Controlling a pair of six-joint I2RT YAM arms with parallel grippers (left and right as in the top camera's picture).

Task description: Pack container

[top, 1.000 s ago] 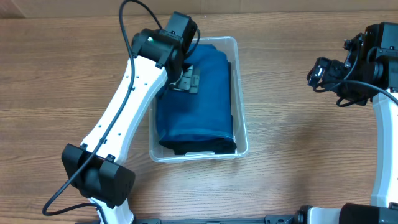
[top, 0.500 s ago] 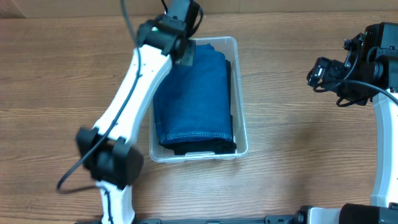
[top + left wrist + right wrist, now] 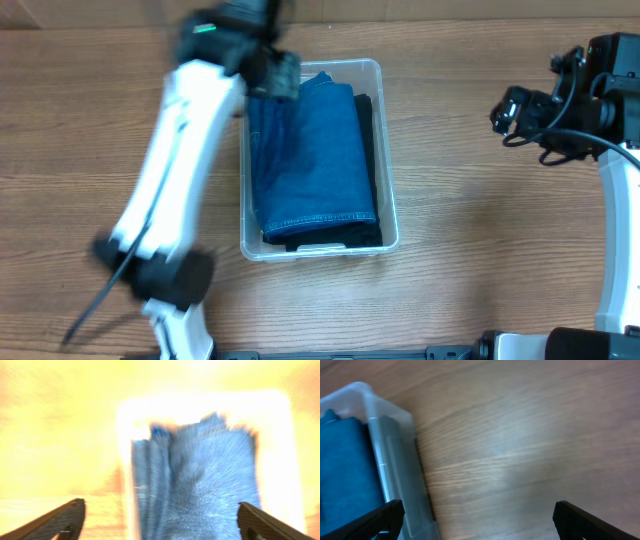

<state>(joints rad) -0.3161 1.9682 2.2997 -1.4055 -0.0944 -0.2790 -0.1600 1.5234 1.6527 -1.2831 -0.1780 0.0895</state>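
Container, clear plastic, sits mid-frame in the overhead view on the wooden table, long side running top to bottom. Folded blue denim fills most of it, stitched hem toward the lower end. A black cloth shows only as a strip along the denim's right side and under the hem, the rest hidden. The left arm rises from the lower left, heavily blurred. The left gripper is a smear over the container's upper-left corner, raised clear of it and touching neither denim nor rim. The left wrist view is blurred and washed out yellow: its fingers are only dark wedges in the bottom corners, set wide apart with nothing between them, with denim and a pale bin outline ahead. The right gripper is at the upper right of the overhead view, well apart from the container, over bare table, with cables cluttering it so its gap is unreadable there. In the right wrist view its fingers are cut off at the bottom corners, spread wide, holding nothing. The container's corner and wall fill the left of that frame, with the denim's edge inside and wood grain elsewhere.
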